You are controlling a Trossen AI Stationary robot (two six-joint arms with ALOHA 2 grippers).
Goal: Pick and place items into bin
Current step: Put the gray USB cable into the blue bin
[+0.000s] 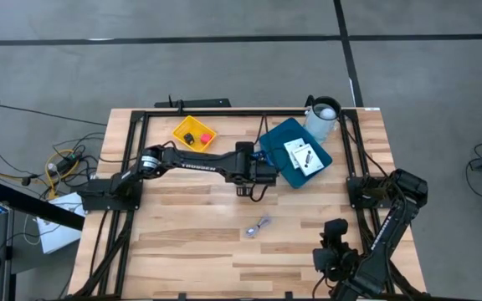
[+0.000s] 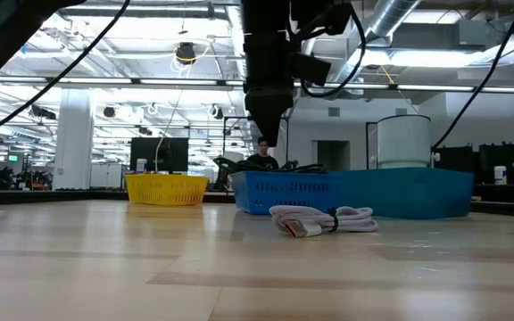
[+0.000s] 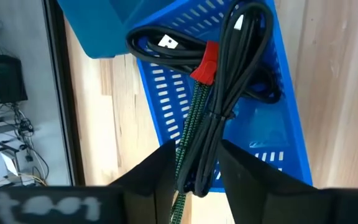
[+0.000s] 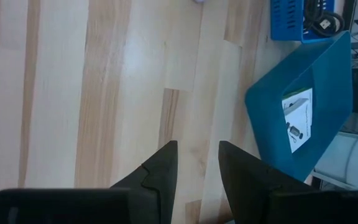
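My left gripper (image 1: 255,159) (image 3: 197,163) points down over a blue slotted basket (image 3: 166,93) (image 2: 284,192) and is open above a bundled black-and-green cord (image 3: 229,74) bound with a red tie (image 3: 207,62). Beside the basket, a teal bin (image 1: 284,138) holds two white printed cards (image 1: 304,156) (image 4: 298,118). A yellow bin (image 1: 193,132) holds a tiny red block (image 1: 205,137) and a tiny black piece (image 1: 188,136). My right gripper (image 1: 335,238) (image 4: 197,152) waits open at the table's near right corner. My left gripper holds nothing between its two fingers (image 3: 160,177) over one end of the coil (image 3: 199,155), coming from above and pointing down. Several strands run together below the fingers. The bundle lies below the fingers, its black loops (image 3: 160,46) down in the blue basket.
A coiled white cable (image 1: 259,226) (image 2: 324,218) lies on the bare wood near the table's middle. A white cylindrical container (image 1: 323,117) (image 2: 404,143) stands at the far right corner behind the teal bin. A black frame (image 1: 132,167) runs along the table's edges.
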